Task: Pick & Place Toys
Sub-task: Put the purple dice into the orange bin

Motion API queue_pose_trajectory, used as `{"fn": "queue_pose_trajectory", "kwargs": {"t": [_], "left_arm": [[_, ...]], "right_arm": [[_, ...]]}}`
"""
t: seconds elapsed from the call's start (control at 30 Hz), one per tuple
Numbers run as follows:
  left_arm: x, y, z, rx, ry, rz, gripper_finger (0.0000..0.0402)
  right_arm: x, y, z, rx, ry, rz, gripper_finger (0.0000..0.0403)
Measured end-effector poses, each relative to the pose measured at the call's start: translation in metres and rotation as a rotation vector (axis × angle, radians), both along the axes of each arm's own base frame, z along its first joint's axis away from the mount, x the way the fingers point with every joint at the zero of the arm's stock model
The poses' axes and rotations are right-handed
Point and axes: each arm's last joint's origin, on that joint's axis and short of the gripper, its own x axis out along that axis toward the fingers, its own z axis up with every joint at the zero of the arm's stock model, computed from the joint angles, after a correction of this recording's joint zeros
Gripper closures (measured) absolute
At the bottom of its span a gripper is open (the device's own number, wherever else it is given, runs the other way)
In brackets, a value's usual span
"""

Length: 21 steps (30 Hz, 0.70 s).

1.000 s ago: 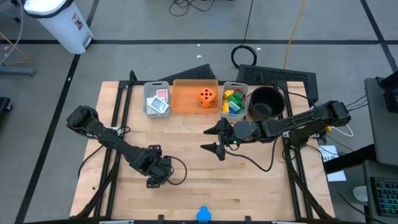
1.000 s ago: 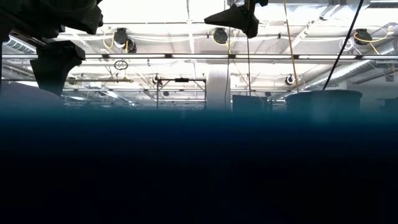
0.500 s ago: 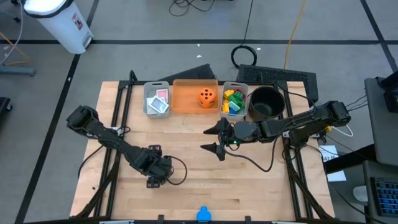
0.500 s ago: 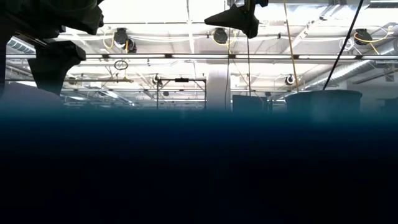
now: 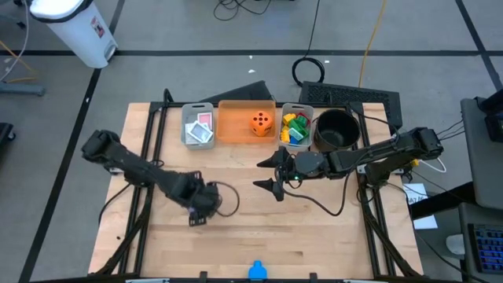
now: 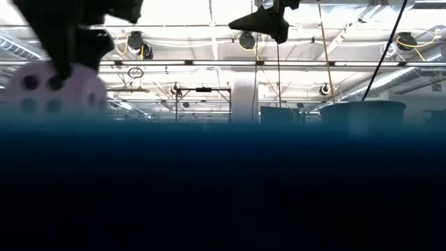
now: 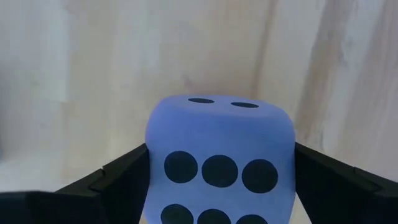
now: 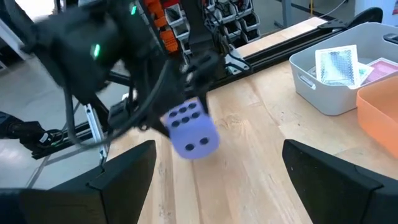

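My left gripper [image 5: 200, 206] points down over the table's near left part, shut on a purple foam die [image 7: 219, 162] with dark pips. The same die [image 8: 188, 127] shows above the wood in the right wrist view, and the die [image 6: 59, 87] also shows in the low view. My right gripper [image 5: 269, 174] hangs level over the table's middle, open, nothing between its fingers. An orange die [image 5: 263, 122] lies in the orange bin [image 5: 236, 126]. Picture cards [image 5: 200, 127] and small coloured bricks [image 5: 295, 127] lie in grey bins. My left gripper pinches the purple die between its two fingers [image 7: 124, 180], one on each of two opposite side faces [image 7: 155, 168]. The fingers come from above, pointing down. The die hangs between them, lifted clear of the table.
Along the far edge stand a grey bin [image 5: 189, 135], the orange bin, a second grey bin [image 5: 306, 110] and a black round bowl [image 5: 336, 130]. Bare wood lies between the arms and toward the near edge. A blue piece [image 5: 256, 271] sits at the near edge.
My left gripper has risen and gone a little toward the far edge with the purple die. The die, low at the table before, now hangs lifted clear. My right gripper has kept still.
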Motion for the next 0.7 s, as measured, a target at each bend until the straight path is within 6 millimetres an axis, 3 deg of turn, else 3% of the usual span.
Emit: {"fn": "queue_pose_trajectory", "kwargs": {"t": [0.47, 0.57, 0.7], "left_arm": [[0.027, 0.084, 0.104, 0.207, -0.287, 0.027, 0.0062], [0.030, 0.113, 0.117, 0.241, -0.322, 0.060, 0.0062], [0.028, 0.161, 0.120, 0.243, -0.316, 0.110, 0.0062]], "right_arm": [[-0.001, 0.000, -0.002, 0.006, 0.022, -0.001, 0.0062], [-0.001, 0.000, -0.003, 0.031, 0.029, -0.009, 0.0062], [0.000, -0.002, -0.003, 0.037, 0.029, -0.020, 0.0062]]}}
